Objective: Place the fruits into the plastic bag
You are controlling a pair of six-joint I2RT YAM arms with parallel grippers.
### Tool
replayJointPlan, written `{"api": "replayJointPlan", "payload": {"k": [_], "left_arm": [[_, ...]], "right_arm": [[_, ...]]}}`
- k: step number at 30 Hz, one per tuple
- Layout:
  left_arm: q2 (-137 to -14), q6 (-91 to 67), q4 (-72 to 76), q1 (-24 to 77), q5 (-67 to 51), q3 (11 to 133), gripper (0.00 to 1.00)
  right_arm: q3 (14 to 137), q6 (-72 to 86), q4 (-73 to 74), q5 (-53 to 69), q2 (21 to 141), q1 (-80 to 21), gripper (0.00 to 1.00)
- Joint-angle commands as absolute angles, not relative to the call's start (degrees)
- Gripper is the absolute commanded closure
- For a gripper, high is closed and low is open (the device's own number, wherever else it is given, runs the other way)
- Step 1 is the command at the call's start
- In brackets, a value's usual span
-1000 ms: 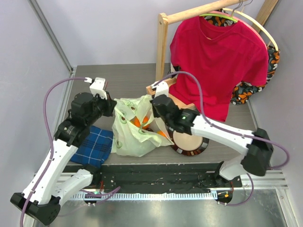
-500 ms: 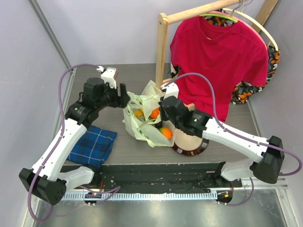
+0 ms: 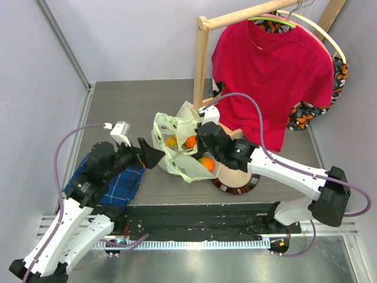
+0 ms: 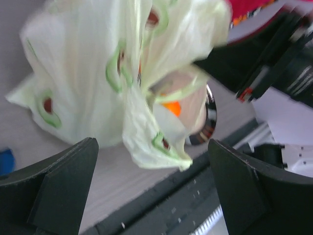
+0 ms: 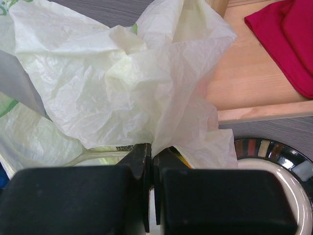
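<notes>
The plastic bag [image 3: 178, 150] stands bunched up at the middle of the table, pale yellow-green with avocado prints. Small oranges [image 3: 191, 141] show through its open top, and one orange [image 4: 174, 107] glows through the film in the left wrist view. My right gripper [image 3: 201, 139] is shut on a fold of the plastic bag [image 5: 112, 83], the film pinched between its jaws [image 5: 152, 152]. My left gripper [image 3: 152, 154] stands wide open just left of the bag, apart from it, with nothing between its fingers [image 4: 49, 191]. Other fruits are hidden inside the bag.
A dark round plate with a patterned rim [image 3: 227, 187] lies right of the bag, under the right arm. A blue plaid cloth [image 3: 118, 184] lies at the near left. A wooden rack [image 3: 201, 65] with a red shirt [image 3: 271, 71] stands behind.
My left gripper opened, let go of the bag and drew back toward the near side over the plaid cloth. The right gripper kept its grip on the bag.
</notes>
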State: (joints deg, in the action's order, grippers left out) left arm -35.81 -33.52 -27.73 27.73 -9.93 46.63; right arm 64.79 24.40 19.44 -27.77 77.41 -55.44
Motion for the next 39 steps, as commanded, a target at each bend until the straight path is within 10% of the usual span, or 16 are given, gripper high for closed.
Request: {"api": "replayJointPlan", "payload": {"k": [1, 16, 21, 24, 28, 39], "left_arm": [[-33.4, -48.3, -21.4, 31.4, -14.2, 37.0, 0.00], [-43.5, -58.3, 2.9, 42.9, -9.0, 25.9, 0.02], [-44.3, -58.8, 4.0, 43.0, -7.3, 24.4, 0.62], [-40.5, -59.0, 1.9, 43.0, -4.2, 23.6, 1.00], [-33.9, -58.0, -2.3, 42.9, -0.4, 23.8, 1.00], [-29.2, -54.5, -14.1, 42.7, 2.8, 29.4, 1.00]], "right_arm": [[66.2, 24.9, 16.2, -29.0, 78.0, -55.5, 0.99], [65.5, 26.0, 17.0, -28.9, 78.1, -55.5, 0.99], [65.6, 24.1, 17.4, -25.9, 77.9, -55.5, 0.90], [64.5, 20.8, 16.8, -22.7, 76.4, -55.9, 0.68], [61.9, 14.2, 14.6, -21.8, 71.6, -59.1, 0.33], [62.0, -2.8, 14.8, -34.0, 72.1, -72.7, 0.23]]}}
